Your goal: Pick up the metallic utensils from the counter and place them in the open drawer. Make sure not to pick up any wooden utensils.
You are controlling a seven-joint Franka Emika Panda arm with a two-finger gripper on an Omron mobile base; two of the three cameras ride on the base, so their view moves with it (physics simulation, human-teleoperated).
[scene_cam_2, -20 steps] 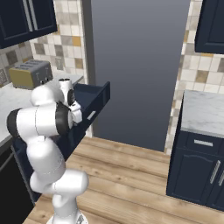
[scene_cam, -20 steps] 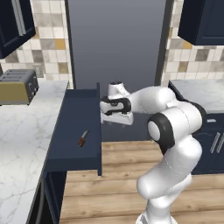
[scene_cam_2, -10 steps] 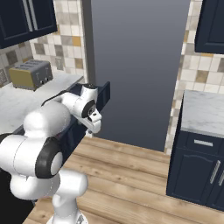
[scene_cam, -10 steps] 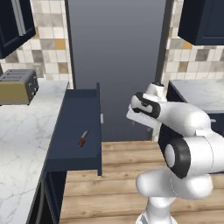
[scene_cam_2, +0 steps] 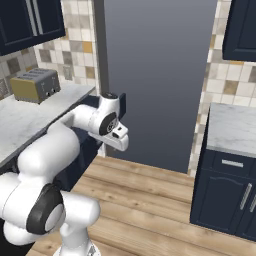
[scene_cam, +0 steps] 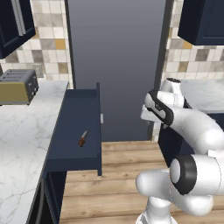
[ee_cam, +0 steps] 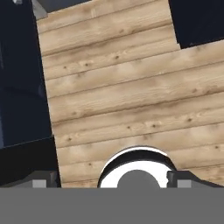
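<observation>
Navy open drawer (scene_cam: 74, 131) holding one metallic utensil (scene_cam: 82, 138), long axis toward drawer front; jaws (ee_cam: 111, 183) released, empty, over wooden floor (ee_cam: 131, 87), well right of drawer.

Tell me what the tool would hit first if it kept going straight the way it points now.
The wooden floor, most likely. The hand view looks along the open, empty tool onto bare planks, with dark navy cabinet fronts off to the side. Nothing stands between, though depth is hard to judge.
</observation>
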